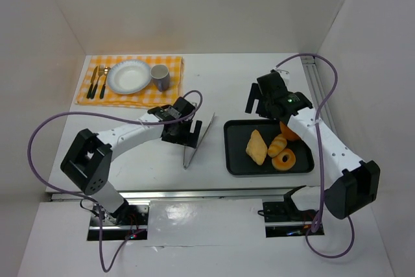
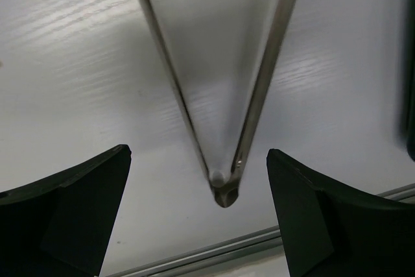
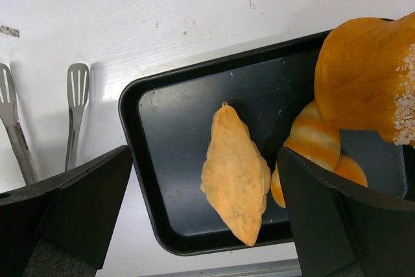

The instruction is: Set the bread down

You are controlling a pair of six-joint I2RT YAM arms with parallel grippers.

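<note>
Your bread sits on the black tray [image 1: 233,160] at the right of the table [image 1: 220,76]. There are four pieces: a diamond-shaped pastry [image 3: 235,176] toward the tray's left, a striped roll [image 3: 314,144] just beside it, a ring-shaped piece [image 1: 283,159] near the front edge, and a large orange bun [image 3: 369,82] with pale crumbs on one side. From above, your right arm covers part of the bun.

Your right gripper [image 3: 204,160] hangs over the tray's left part with its jaws spread wide and nothing between them. The pastry lies below the gap.

Your left gripper [image 2: 198,160] is over the metal tongs [image 1: 198,139], which lie on the bare table just left of the tray. Its fingers [image 2: 65,218] stand apart on either side of the tongs' hinged end without touching it. The tongs' two arms fan out away from the wrist camera, and their slotted tips show at the left edge of your right wrist view.

At the far left corner, well apart from the tray, a yellow checked placemat [image 1: 130,98] carries a white plate [image 1: 129,76], a grey mug [image 1: 160,77] touching the plate's right rim, and cutlery [image 1: 98,82] to the plate's left.
</note>
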